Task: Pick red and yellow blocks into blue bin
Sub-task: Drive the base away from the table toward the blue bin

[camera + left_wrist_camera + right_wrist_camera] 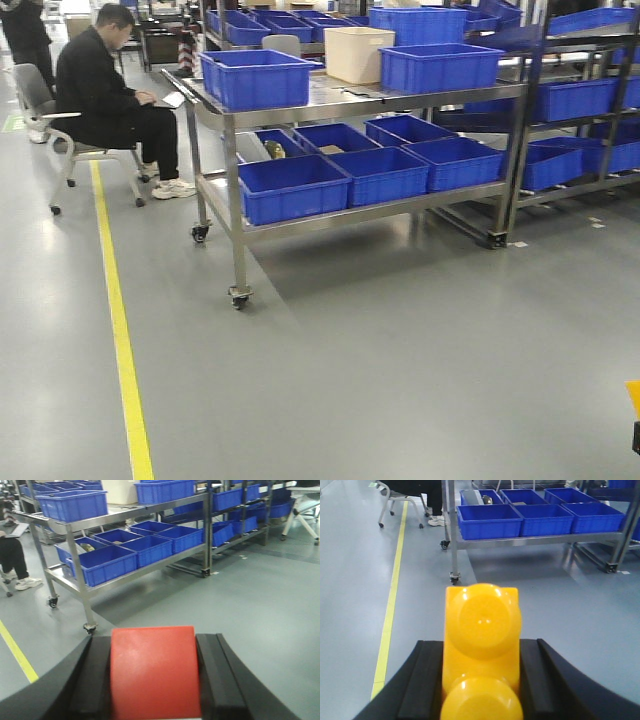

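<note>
Between the left jaws, the red block is sitting firmly clamped; the right jaws are gripping the yellow brick likewise. Both picks seem done, so the robot is carrying. Several blue bins are sitting well ahead on a wheeled rack; next it needs to close in and release over the intended one.

I'm seeing the red block as matt, faintly scuffed plastic. The yellow brick is gleaming, glossy smooth plastic. The fingers of the left gripper are looking matt black. The cart is reading as shiny metal, the shelf tubs as smooth blue plastic, and the floor as smooth grey with a soft sheen.
</note>
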{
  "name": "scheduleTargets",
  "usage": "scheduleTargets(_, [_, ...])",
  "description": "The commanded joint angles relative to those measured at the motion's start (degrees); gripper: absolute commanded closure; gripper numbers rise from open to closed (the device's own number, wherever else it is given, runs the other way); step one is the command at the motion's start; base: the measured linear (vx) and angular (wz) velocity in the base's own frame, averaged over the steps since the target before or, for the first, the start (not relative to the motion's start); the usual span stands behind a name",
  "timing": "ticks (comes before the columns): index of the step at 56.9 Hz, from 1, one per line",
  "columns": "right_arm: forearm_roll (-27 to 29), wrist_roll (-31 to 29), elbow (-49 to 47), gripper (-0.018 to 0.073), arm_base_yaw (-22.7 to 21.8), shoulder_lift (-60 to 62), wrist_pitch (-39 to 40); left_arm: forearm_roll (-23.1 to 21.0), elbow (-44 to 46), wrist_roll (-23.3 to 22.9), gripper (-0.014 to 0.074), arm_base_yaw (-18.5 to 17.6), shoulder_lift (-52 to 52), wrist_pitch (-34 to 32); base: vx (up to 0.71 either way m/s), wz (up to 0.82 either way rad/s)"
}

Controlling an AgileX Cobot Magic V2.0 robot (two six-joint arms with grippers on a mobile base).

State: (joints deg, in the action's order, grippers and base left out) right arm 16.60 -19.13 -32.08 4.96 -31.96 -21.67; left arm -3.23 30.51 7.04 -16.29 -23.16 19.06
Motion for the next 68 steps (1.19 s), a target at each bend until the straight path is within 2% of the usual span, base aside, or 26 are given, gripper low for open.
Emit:
scheduleTargets(1, [0.0, -0.2, -1.7, 0.0569, -0.3, -0.2, 4.3, -0.5, 1.6, -0.1, 0.0594, 0.0, -0.3, -4.8, 0.24, 0.21])
scheduleTargets(21, [0.0, -0.3, -1.7, 0.0569, -0.3, -0.2, 4.3, -0.5, 1.6, -0.1, 0.0594, 0.0, -0.3, -4.8, 0.32, 0.00])
scheduleTargets(68, [0.2, -0.2, -1.7, 0.0569, -0.3, -0.2, 4.1, -0.5, 1.6, -0.1, 0.0594, 0.0, -0.3, -4.8, 0.49, -0.27])
